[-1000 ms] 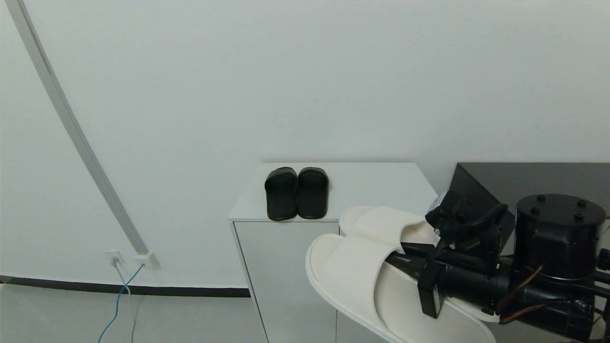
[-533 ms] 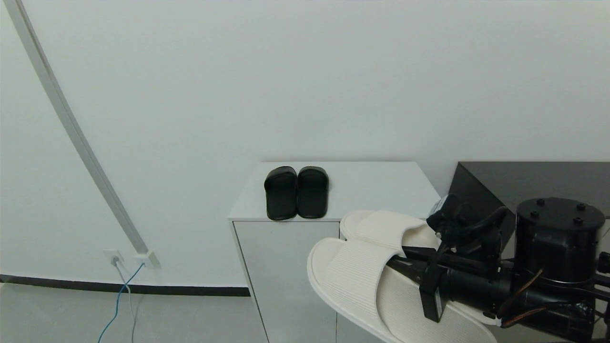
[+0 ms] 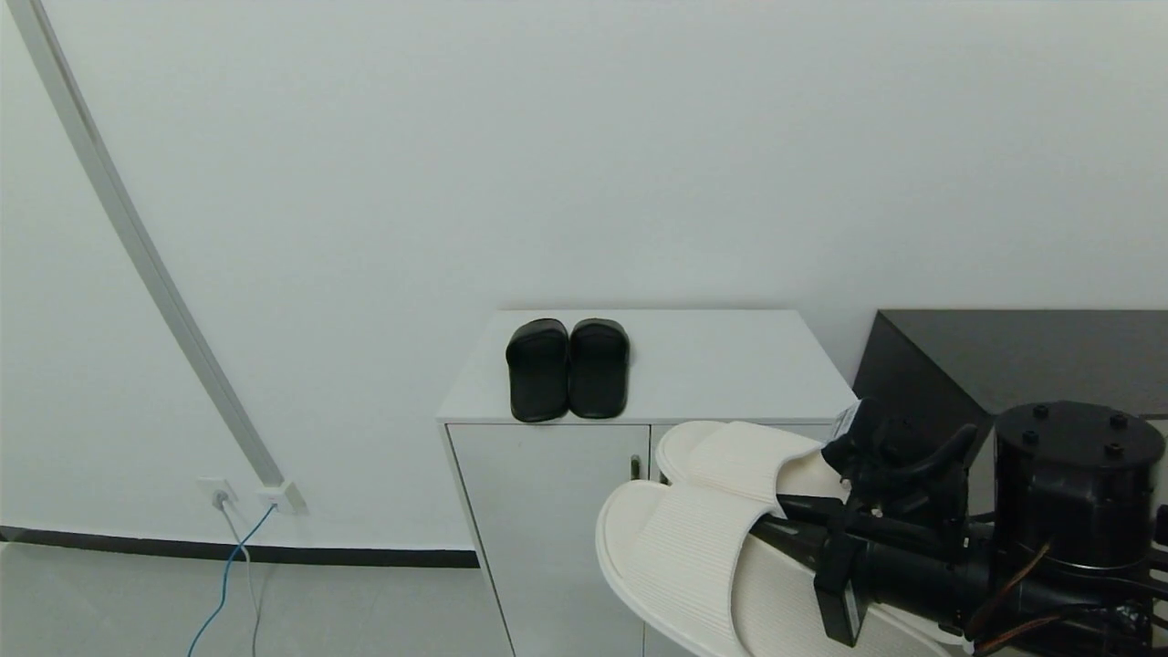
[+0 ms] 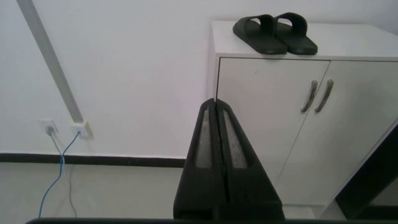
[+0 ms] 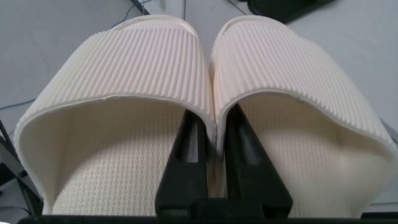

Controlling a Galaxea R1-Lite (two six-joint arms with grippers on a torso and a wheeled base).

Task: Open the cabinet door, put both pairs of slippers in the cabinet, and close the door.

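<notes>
A pair of black slippers [image 3: 568, 370] [image 4: 275, 33] stands side by side on top of the white cabinet [image 3: 730, 365] [image 4: 261, 106], near its left front edge. Both cabinet doors are closed, with two vertical handles [image 4: 316, 96] at the middle seam. The pair of white ribbed slippers [image 3: 703, 529] [image 5: 155, 68] hangs in the air in front of the cabinet's right door. My right gripper [image 5: 216, 143] is shut on them, one finger inside each slipper, pinching the two inner strap edges together. My left gripper [image 4: 216, 124] is shut on nothing, low and left of the cabinet front.
A black table [image 3: 1004, 342] stands against the wall right of the cabinet. A grey conduit [image 3: 137, 246] slants down the wall to a socket [image 3: 219, 495] with cables trailing to the floor. Open floor [image 3: 274, 602] lies left of the cabinet.
My right arm has lowered the white slippers a little, uncovering the cabinet's front top edge and a door handle. The black slippers and cabinet have not moved.
</notes>
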